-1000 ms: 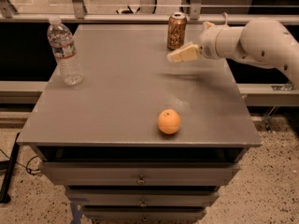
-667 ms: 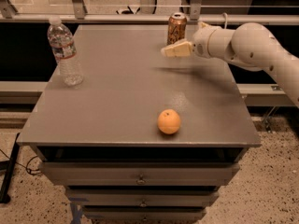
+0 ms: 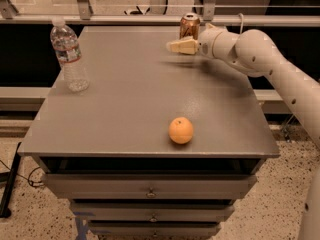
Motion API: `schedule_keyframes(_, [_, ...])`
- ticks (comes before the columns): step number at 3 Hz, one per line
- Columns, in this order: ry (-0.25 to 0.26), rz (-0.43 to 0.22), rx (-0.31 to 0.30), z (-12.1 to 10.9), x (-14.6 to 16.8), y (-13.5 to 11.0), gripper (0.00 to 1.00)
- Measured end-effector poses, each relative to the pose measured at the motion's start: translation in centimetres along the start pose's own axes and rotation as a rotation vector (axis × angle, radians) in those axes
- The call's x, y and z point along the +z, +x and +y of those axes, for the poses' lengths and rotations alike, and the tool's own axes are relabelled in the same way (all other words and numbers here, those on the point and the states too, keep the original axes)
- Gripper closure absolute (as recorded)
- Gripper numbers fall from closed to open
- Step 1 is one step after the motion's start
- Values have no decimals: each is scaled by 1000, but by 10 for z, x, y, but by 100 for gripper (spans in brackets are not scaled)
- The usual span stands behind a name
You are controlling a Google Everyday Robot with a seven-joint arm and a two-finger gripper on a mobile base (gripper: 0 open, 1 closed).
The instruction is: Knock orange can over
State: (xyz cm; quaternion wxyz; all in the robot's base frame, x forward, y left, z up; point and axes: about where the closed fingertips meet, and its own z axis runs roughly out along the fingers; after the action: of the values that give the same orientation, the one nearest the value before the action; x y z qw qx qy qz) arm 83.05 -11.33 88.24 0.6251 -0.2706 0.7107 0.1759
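Observation:
The orange can (image 3: 189,25) stands upright near the far right edge of the grey table (image 3: 130,104). It is copper-orange with a silver top. My gripper (image 3: 172,46) is on the white arm that reaches in from the right. It hovers just in front of the can and slightly to its left, pointing left, and covers the can's lower part. I cannot tell whether it touches the can.
A clear water bottle (image 3: 69,55) stands at the far left of the table. A round orange fruit (image 3: 180,130) lies near the front edge, right of centre. Drawers (image 3: 150,190) are below the tabletop. A metal rail (image 3: 125,19) runs behind the table.
My gripper has moved left and a little farther back, towards the can's front. The can still stands upright. The bottle and the fruit have not moved.

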Motion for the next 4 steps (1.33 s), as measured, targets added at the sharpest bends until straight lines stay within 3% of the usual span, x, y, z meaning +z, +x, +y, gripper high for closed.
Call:
schedule_keyframes(2, [41,-13,-5,-23,5,4,42])
schedule_keyframes(3, [29,-13,-5,-20,0,3,65])
schedule_keyframes(4, [-43,-21,24,-4,-6,-8,88])
